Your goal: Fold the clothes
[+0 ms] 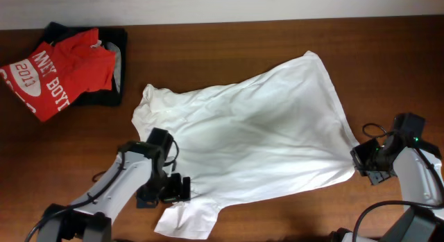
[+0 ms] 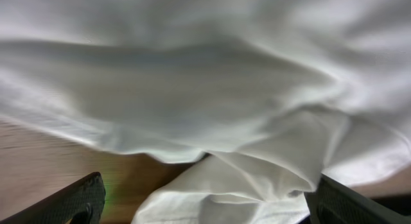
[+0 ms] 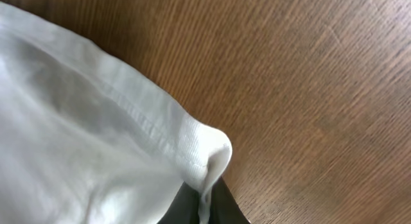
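The clothes, a white short-sleeved T-shirt [image 1: 257, 131], lie spread and wrinkled across the middle of the wooden table. My left gripper [image 1: 182, 190] is at the shirt's lower-left sleeve and stands open. In the left wrist view its dark fingertips [image 2: 83, 199] sit far apart, with a bunched fold of the white cloth [image 2: 244, 179] lying between them. My right gripper [image 1: 359, 159] is at the shirt's right corner. In the right wrist view the right gripper [image 3: 205, 208] is shut on the hemmed edge of the shirt [image 3: 77, 134], which puckers just above the fingers.
At the table's back left a red shirt [image 1: 59, 72] with white "2013" lettering lies on a black garment [image 1: 114, 41]. Bare wood [image 1: 291, 214] shows along the front. The table's far edge [image 1: 277, 20] meets a pale wall.
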